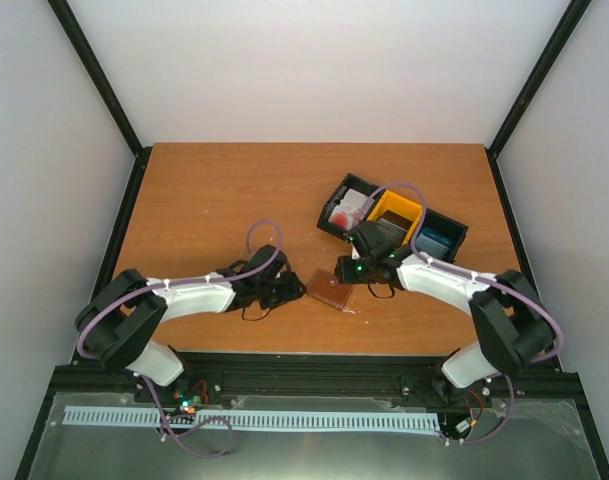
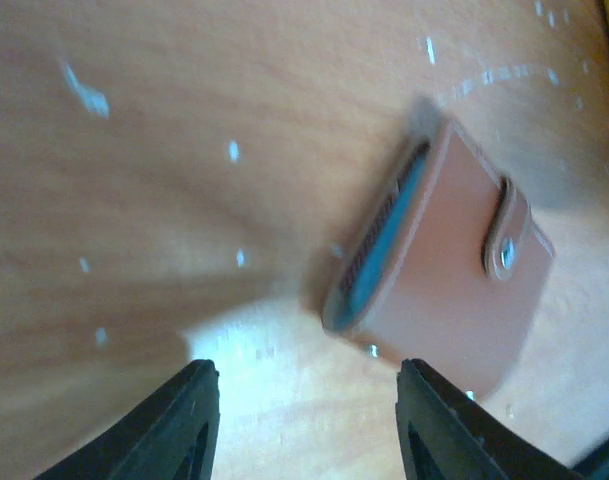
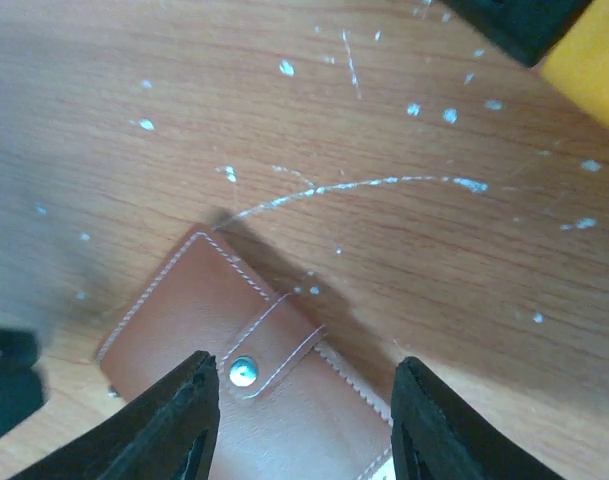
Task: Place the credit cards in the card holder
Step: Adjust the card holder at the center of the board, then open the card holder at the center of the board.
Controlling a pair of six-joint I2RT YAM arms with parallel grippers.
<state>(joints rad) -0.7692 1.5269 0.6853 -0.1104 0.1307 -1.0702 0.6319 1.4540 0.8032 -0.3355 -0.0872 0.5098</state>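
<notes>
The brown leather card holder (image 1: 335, 290) lies closed on the table between the two grippers, snap tab on top. In the left wrist view the card holder (image 2: 454, 290) shows its side edge with pale blue lining. My left gripper (image 2: 304, 420) is open and empty, just short of it. My right gripper (image 3: 304, 420) is open and empty, hovering over the holder's (image 3: 204, 330) snap-tab side. Credit cards sit in the bins: white-and-red ones (image 1: 344, 211) in the left bin, dark grey ones (image 1: 386, 232) in the yellow bin, blue ones (image 1: 436, 240) in the right bin.
A row of three bins stands behind the right gripper: black (image 1: 336, 196), yellow (image 1: 398, 205), black (image 1: 454, 224). The yellow bin's corner (image 3: 594, 60) shows at the top right of the right wrist view. Black frame posts stand at the table's back corners.
</notes>
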